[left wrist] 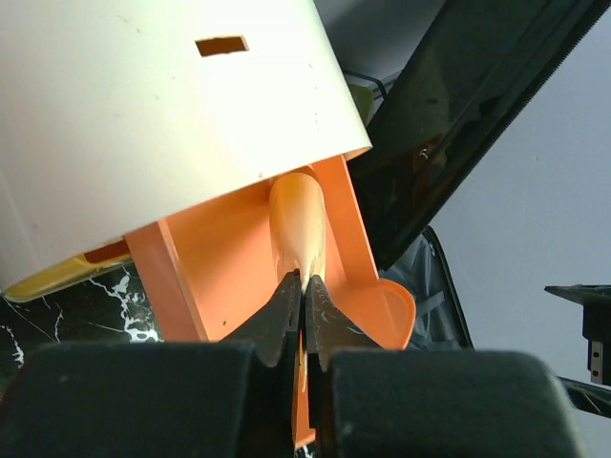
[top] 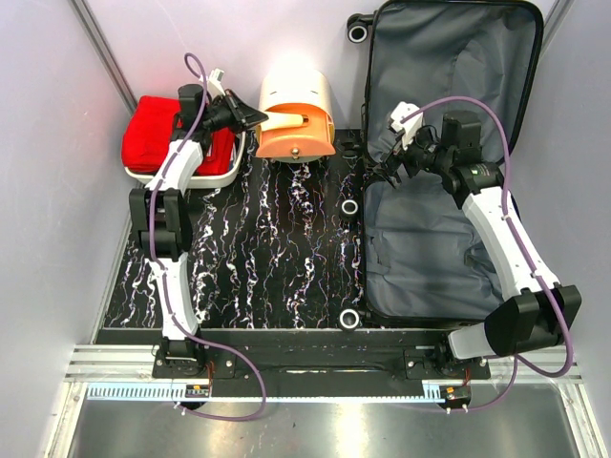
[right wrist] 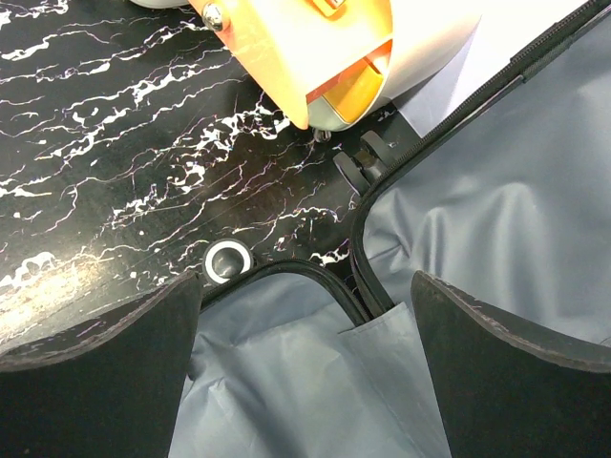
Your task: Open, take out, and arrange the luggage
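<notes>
The luggage (top: pixel 449 86) lies open at the right, its lid leaning against the back wall and its grey lining showing in both halves. My right gripper (top: pixel 389 172) is open and empty, hovering over the hinge edge between the halves; in the right wrist view its gripper (right wrist: pixel 305 286) frames the grey lining (right wrist: pixel 286 391) and the black zip rim. My left gripper (top: pixel 258 116) is shut on the end of a long, pale-orange object in the cream-and-orange cylindrical box (top: pixel 296 95), which rests on the black marbled mat left of the luggage. The left wrist view shows the jaws (left wrist: pixel 304 286) pinching that object.
A white tray (top: pixel 205 179) holding a red folded cloth (top: pixel 158 129) stands at the back left, beside the left arm. Suitcase wheels (top: pixel 350 207) stick out along the luggage's left edge. The black marbled mat (top: pixel 267 258) covers the middle of the table.
</notes>
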### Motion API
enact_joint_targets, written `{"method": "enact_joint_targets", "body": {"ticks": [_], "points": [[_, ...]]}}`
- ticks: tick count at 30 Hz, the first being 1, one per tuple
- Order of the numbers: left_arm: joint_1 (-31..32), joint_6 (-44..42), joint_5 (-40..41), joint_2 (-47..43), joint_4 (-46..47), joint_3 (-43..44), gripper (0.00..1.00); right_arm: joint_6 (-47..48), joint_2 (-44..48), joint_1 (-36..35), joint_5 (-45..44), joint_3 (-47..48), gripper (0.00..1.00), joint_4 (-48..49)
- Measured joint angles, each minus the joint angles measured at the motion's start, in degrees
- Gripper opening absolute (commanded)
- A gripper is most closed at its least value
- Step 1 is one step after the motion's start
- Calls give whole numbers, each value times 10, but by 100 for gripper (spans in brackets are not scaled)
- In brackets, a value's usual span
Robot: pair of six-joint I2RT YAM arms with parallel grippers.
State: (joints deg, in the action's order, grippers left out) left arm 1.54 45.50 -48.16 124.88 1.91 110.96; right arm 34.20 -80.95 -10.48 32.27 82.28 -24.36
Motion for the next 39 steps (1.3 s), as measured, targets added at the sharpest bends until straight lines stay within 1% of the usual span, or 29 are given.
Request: {"method": "enact_joint_targets", "body": {"ticks": [4, 5, 6, 7, 10, 11, 13, 14, 16, 19, 23, 25, 27, 28, 30, 31, 34, 35, 39], "points": [[6, 0, 15, 14, 2, 16, 1, 0, -6, 0, -5, 1, 100, -5], [9, 0, 17, 16, 3, 17, 4, 0, -7, 0, -9, 1, 100, -7], [12, 0, 19, 18, 4, 21, 9, 0, -7, 0, -13, 1, 100, -9], [15, 0, 20, 21, 5, 25, 23, 0, -7, 0, -14, 1, 100, -9], [26, -1, 26, 31, 5, 37, 43, 0, -7, 0, -17, 2, 100, -10], [27, -4, 30, 32, 3, 39, 47, 0, -7, 0, -17, 3, 100, -11], [33, -13, 35, 33, -5, 39, 48, 0, -8, 0, -18, 7, 100, -12], [34, -20, 39, 33, -11, 39, 53, 0, -9, 0, -18, 8, 99, -12], [35, -38, 50, 30, -20, 36, 57, -1, -10, 0, -17, 10, 100, -12], [29, -68, 70, 3, -37, 9, 60, -3, -13, 0, -13, 11, 100, -12], [17, -120, 119, -71, -61, -48, 60, -6, -17, 0, -10, 11, 100, -13], [12, -151, 143, -117, -63, -76, 57, -7, -17, 0, -6, 11, 100, -12], [8, -181, 155, -160, -62, -95, 53, -7, -17, 0, 0, 11, 100, -12], [7, -200, 155, -181, -62, -102, 48, -7, -17, 0, 2, 11, 100, -12], [8, -233, 150, -216, -61, -114, 42, -7, -17, 0, 4, 10, 100, -12], [12, -250, 146, -233, -63, -123, 37, -7, -17, 0, 4, 10, 100, -12], [33, -309, 135, -278, -68, -168, 32, -6, -16, 0, 4, 7, 100, -12], [44, -324, 133, -287, -73, -182, 29, -6, -15, 0, 4, 5, 100, -11], [103, -385, 135, -296, -102, -228, 23, -7, -7, 0, 4, -8, 100, -12]]}}
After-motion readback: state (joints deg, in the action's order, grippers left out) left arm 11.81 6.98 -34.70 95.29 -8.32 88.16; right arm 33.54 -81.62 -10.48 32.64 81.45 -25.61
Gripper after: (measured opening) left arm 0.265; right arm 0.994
